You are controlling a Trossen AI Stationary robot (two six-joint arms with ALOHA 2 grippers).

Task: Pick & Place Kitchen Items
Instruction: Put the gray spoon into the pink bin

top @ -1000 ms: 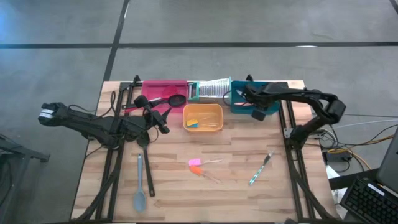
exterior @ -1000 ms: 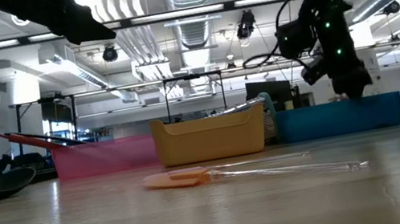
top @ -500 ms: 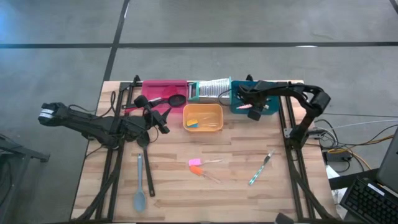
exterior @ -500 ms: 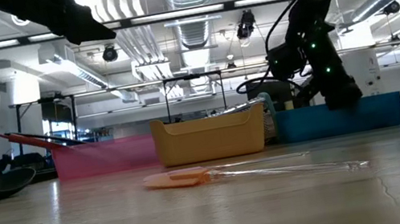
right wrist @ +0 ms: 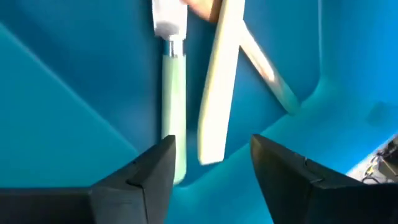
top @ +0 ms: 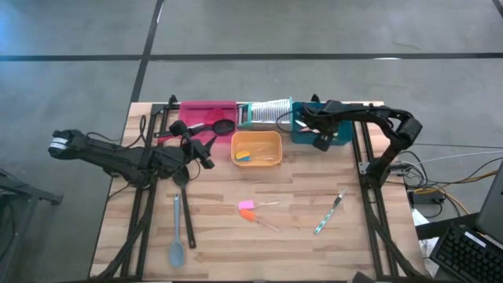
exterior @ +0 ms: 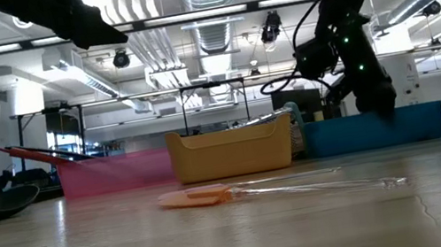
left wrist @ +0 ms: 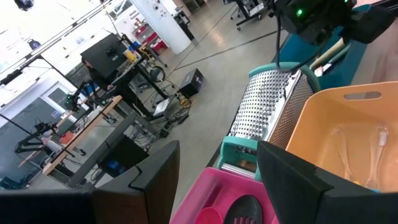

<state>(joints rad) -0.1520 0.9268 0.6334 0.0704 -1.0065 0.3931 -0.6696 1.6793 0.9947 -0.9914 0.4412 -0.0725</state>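
My right gripper [top: 321, 142] hangs open and empty over the teal tray [top: 302, 134] at the back right. In the right wrist view [right wrist: 211, 163] its fingers stand above a green-handled knife [right wrist: 169, 93] and a wood-handled piece [right wrist: 217, 87] lying on the tray floor. My left gripper [top: 206, 158] is open and empty, held above the table between the pink tray [top: 206, 110] and the orange tray [top: 256, 148]. On the table lie a grey-blue spoon [top: 176, 234], a black spoon [top: 185, 214], a pink and orange piece [top: 247, 207] and a green-handled knife [top: 328, 214].
A silver ribbed grater [top: 267, 112] stands between the pink and teal trays. The pink tray holds red and black ladles [top: 220, 126]; the orange tray holds small yellow and blue pieces [top: 244, 155]. Arm frames run along both table sides. Bare wood shows at the front middle.
My right arm has folded in, and its gripper has shifted a little toward the table's left over the teal tray, tipping slightly. The left arm and the loose items have stayed where they were.
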